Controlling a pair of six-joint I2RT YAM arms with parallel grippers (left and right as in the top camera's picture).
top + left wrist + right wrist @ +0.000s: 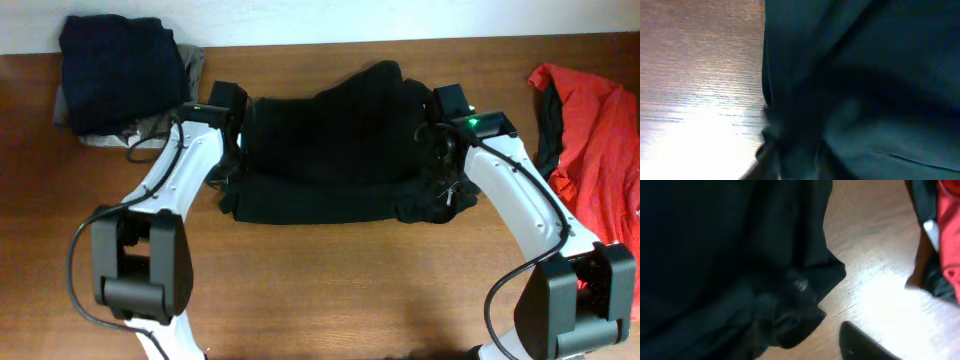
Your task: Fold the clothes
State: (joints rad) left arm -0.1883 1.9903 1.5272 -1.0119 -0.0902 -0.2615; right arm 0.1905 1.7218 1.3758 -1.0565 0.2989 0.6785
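Observation:
The clothes in work are a large black garment (335, 150), lying folded into a wide band across the middle of the table. My left gripper (232, 160) is at its left edge. In the left wrist view, blurred black fabric (865, 90) lies between the two dark, parted fingers (768, 159). My right gripper (445, 175) is at the garment's right end. There one finger (860, 342) hangs over bare wood, clear of a bunched black corner (800, 305), and the other finger is hidden by cloth.
A navy garment (120, 65) sits piled on a grey one (105, 135) at the back left corner. A red garment (600, 125) with a dark lining lies at the right edge, also the red garment (950, 235) in the right wrist view. Bare wooden table (330, 290) lies in front.

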